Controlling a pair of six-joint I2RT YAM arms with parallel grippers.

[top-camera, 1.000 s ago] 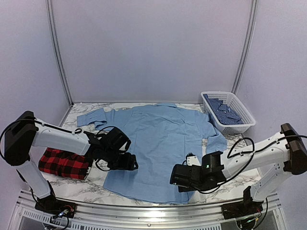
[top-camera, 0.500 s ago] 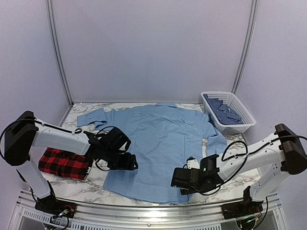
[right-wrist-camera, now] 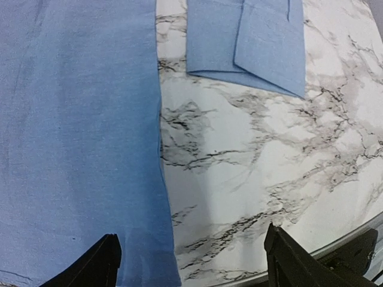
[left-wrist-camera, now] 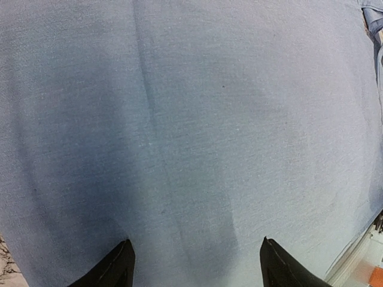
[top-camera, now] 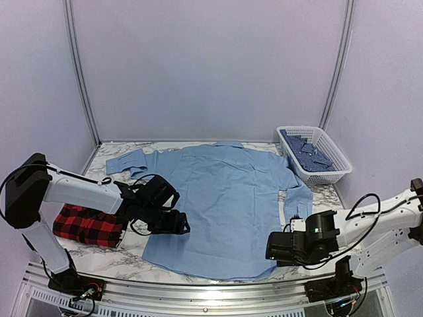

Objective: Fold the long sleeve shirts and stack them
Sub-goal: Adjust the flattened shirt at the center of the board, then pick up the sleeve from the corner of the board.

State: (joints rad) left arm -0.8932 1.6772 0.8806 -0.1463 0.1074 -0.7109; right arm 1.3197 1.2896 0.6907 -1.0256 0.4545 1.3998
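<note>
Overhead, the plain light blue button-up shirt [top-camera: 225,198] lies spread flat on the white marble tabletop [top-camera: 115,259], with the folded red-and-black plaid shirt [top-camera: 82,224] to its left. The left claw [top-camera: 180,223], spread, is over the blue shirt's left side, and its wrist view shows mostly cloth. The right claw [top-camera: 269,247], also spread, straddles the shirt's right edge. Its wrist view adds bare marble and a sleeve cuff [right-wrist-camera: 251,48].

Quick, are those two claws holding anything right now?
Left gripper: open, empty, over the light blue shirt.
Right gripper: open, empty, at the shirt's edge.
</note>
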